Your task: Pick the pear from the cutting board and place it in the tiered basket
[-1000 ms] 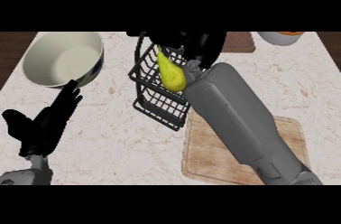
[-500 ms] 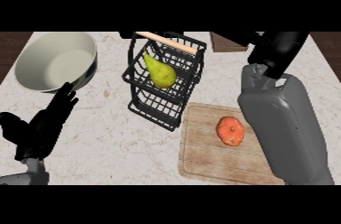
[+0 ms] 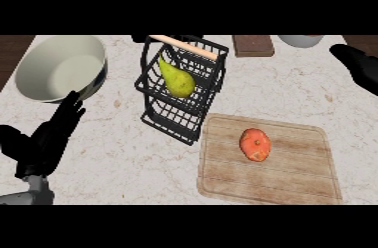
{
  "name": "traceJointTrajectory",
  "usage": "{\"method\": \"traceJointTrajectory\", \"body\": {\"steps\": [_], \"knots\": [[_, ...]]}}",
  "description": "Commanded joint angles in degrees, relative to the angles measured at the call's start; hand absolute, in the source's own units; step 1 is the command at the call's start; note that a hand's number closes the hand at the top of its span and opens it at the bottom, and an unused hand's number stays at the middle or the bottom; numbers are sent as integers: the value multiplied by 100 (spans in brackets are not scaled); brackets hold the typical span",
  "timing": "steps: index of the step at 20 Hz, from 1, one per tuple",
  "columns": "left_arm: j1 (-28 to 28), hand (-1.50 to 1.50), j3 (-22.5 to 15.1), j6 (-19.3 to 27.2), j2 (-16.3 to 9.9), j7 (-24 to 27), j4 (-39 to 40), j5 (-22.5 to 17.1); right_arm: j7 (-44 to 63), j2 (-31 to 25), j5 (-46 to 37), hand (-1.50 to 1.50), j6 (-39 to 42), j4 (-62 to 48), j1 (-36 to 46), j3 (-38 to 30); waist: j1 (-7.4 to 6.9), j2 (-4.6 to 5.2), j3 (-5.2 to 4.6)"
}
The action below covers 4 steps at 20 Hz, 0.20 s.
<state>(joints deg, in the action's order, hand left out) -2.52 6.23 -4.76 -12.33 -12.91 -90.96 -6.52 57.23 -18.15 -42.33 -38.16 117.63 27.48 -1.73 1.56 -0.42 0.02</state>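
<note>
- Pear: in the head view, the yellow-green pear lies inside the upper tier of the tiered basket, stem end pointing up and left, body resting on the black wire floor. It is no longer on the cutting board, so the placing looks done.
- Right hand: it shows at the view's right edge, well apart from the basket and holding nothing. Only part of it is in view, so I cannot tell how its fingers are set.
- Left hand: it rests low at the left, fingers straight and apart, pointing up toward the bowl, holding nothing.
- Doing the step well: judging from this view, the right arm is already drawn back, clear of the basket's wooden handle and its wire rim.
- Around: a red-orange fruit lies on the cutting board, just right of the basket. A large pale bowl sits at the upper left, a dark brown block and a partly visible pale dish at the top. None stands in the right arm's way.
</note>
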Motion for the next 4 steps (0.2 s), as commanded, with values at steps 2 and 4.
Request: {"method": "traceJointTrajectory", "body": {"steps": [2, 4], "knots": [[-304, 0, -73, 115, 89, -107, 147, 134, -210, -765, 1303, -150, 634, 1126, -1067, -867, -34, 27, 4], [-198, 0, -1, -13, 47, -171, -17, -34, -323, -1101, 1915, -150, 819, 1260, -1161, -1445, -61, 23, 4]]}}
